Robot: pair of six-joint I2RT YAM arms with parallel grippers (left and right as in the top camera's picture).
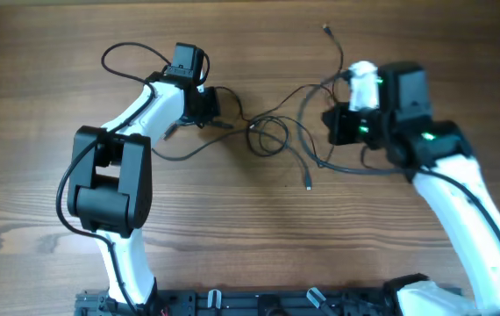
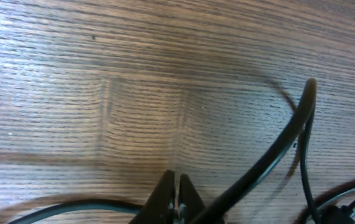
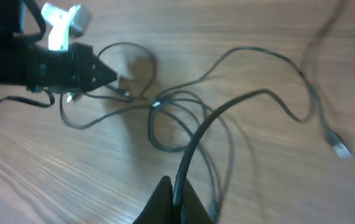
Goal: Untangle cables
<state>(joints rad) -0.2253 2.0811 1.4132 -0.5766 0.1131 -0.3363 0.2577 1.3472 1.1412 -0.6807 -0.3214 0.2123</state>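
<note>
The cables [image 1: 267, 136] are thin black cords spread across the wooden table between my two grippers, with a small looped tangle in the middle. One plug end [image 1: 309, 186] lies toward the front and another [image 1: 326, 28] toward the back. My left gripper [image 1: 219, 118] is shut on a cable strand [image 2: 271, 149] at the tangle's left side, with its fingertips [image 2: 176, 199] pressed together. My right gripper [image 1: 329, 121] is shut on a cable strand [image 3: 193, 146] at the right side, and the strand rises out of its fingertips [image 3: 176, 196]. The right wrist view shows the tangle [image 3: 165, 118], the left gripper [image 3: 99, 74] and a plug end [image 3: 339, 146].
The wooden table [image 1: 232, 237] runs under everything. A thicker black arm cable [image 1: 118, 57] loops behind the left arm. The left arm's black elbow [image 1: 105, 180] stands at the left, the right arm's white link [image 1: 460, 202] at the right, and their bases along the front edge.
</note>
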